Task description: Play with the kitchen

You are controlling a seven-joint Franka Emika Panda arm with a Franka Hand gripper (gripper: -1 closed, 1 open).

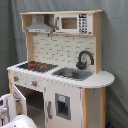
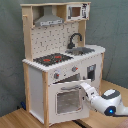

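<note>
The kitchen [image 1: 60, 70] is a tall white and light-wood toy with a black-red stovetop [image 1: 35, 65], sink [image 1: 70, 74], black faucet [image 1: 85, 59], grey hood [image 1: 40, 26] and small microwave [image 1: 70, 22]. Its windowed oven door [image 2: 67, 99] stands partly open below the knobs [image 2: 56, 76]. In the second exterior view my gripper [image 2: 84, 89] presses against the door's upper right corner, with the white arm [image 2: 106, 101] reaching in from the second exterior view's right. In the first exterior view the door [image 1: 20, 98] swings out at lower left and part of the arm [image 1: 17, 121] shows below it.
The kitchen stands on a wooden surface [image 2: 15, 120] in front of a grey curtain [image 2: 10, 50]. A smaller cupboard door [image 1: 62, 105] with a dark window sits shut under the sink. The rounded counter end [image 1: 102, 79] juts out on the first exterior view's right.
</note>
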